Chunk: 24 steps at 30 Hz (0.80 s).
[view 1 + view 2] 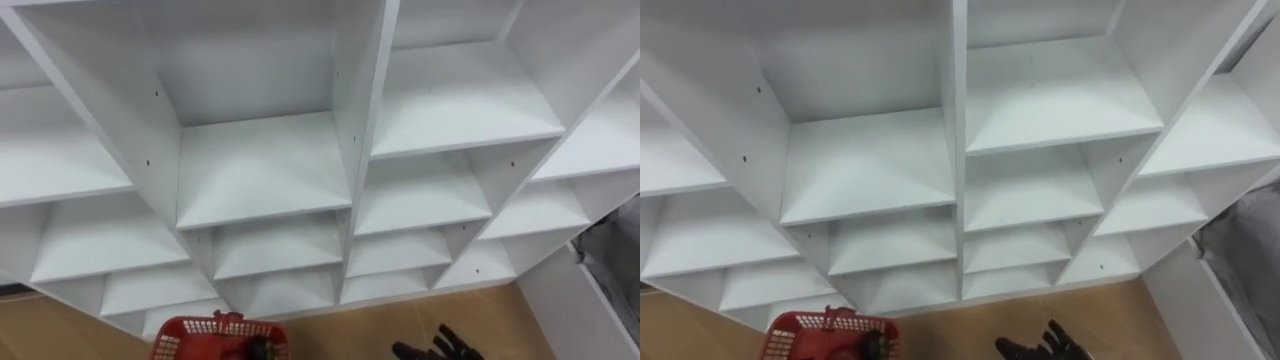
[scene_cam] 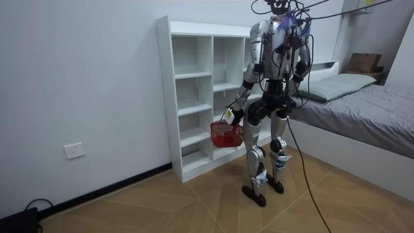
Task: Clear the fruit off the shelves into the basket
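The robot is seen in the room view standing upright on the wooden floor point(image 2: 194, 200), close before the white closet point(image 2: 167, 97), with a bed point(image 2: 362, 110) at the room view's right. In the eye views the closet point(image 1: 355, 100) is looked down on from above: its compartments are cut off at the top and at both sides, and the lowest ones are foreshortened so that little of their depth can be made out. No fruit can be picked out on the shelf boards that are visible. A red basket point(image 2: 226, 134) is carried below the left hand point(image 2: 233, 116), level with the lower shelves and just in front of them; the fingers are taken to be curled round its handle, though the grip is too small to be read finely there. In the left eye view the red basket point(image 1: 205, 338) is cropped by the bottom edge, so its contents cannot be told, and a dark shape at its rim, taken for the left hand point(image 1: 258, 349), is mostly cut away. The right hand point(image 1: 445, 345) is seen at the bottom edge over the floor, palm cropped, fingers loosely spread and nothing held.
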Available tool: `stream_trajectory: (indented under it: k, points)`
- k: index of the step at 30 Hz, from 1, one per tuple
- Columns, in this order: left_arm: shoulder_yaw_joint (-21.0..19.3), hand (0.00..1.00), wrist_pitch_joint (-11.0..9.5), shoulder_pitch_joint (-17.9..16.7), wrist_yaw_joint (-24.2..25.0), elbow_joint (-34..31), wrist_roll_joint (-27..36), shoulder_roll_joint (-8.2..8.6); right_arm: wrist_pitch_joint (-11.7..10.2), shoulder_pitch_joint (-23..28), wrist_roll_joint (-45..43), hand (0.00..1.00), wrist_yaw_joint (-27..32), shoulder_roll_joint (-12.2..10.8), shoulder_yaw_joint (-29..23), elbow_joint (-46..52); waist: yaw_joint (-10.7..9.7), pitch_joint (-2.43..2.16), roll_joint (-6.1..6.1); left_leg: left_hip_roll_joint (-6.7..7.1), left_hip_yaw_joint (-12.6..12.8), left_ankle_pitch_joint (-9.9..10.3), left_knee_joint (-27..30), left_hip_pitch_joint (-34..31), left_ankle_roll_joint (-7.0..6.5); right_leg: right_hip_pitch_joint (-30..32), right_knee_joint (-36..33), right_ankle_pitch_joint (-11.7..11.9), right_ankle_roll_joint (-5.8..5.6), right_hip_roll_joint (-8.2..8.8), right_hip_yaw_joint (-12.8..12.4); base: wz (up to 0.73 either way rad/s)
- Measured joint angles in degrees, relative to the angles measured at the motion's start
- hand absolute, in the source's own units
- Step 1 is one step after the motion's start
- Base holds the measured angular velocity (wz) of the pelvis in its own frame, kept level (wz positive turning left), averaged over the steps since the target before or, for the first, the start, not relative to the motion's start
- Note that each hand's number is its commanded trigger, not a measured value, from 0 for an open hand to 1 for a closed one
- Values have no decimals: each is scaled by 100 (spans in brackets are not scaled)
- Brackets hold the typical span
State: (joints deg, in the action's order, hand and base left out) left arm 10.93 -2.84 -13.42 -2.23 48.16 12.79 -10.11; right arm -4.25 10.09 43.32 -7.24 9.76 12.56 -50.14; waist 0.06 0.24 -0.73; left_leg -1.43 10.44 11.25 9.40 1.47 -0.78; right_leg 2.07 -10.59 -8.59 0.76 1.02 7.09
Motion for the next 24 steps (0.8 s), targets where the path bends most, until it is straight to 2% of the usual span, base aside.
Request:
stream_trajectory:
  k: [7, 11, 14, 20, 24]
  points:
    - [-343, 100, -6, -30, 15, 474, 0, 6, -13, 64, -837, 0, 28, 28, -271, -687, 3, 6, 17, -6, -10, 17, -81, 255, 14, -263, 100, -1, -9, -21, 13, 0]
    - [-544, 100, -9, 93, 17, 908, 19, 5, -7, -41, -1403, 0, 92, 19, -297, -1443, 20, 8, -8, -4, -19, 30, -87, 311, 19, -322, 93, -5, -14, -37, -39, -2]
    - [-741, 100, -3, 147, -4, 1127, 3, 10, 9, -3, -1578, 0, 98, 5, -510, -1685, 15, 10, -16, 0, -6, 32, -112, 333, 18, -319, 96, -7, -18, -46, -70, -5]
    - [-1205, 100, 169, 97, 32, 1152, -124, 55, 121, -12, -1792, 0, 74, -9, -885, -1862, 31, 22, -47, 0, 4, 37, -120, 368, 19, -338, 94, -15, -24, -50, -77, -1]
    - [-1306, 100, 256, 62, 41, 1152, -206, 57, 195, -19, -1886, 0, 78, -8, -966, -1911, 29, 26, -58, -2, -1, 63, -119, 426, 23, -413, 104, -32, -27, -50, -61, 0]
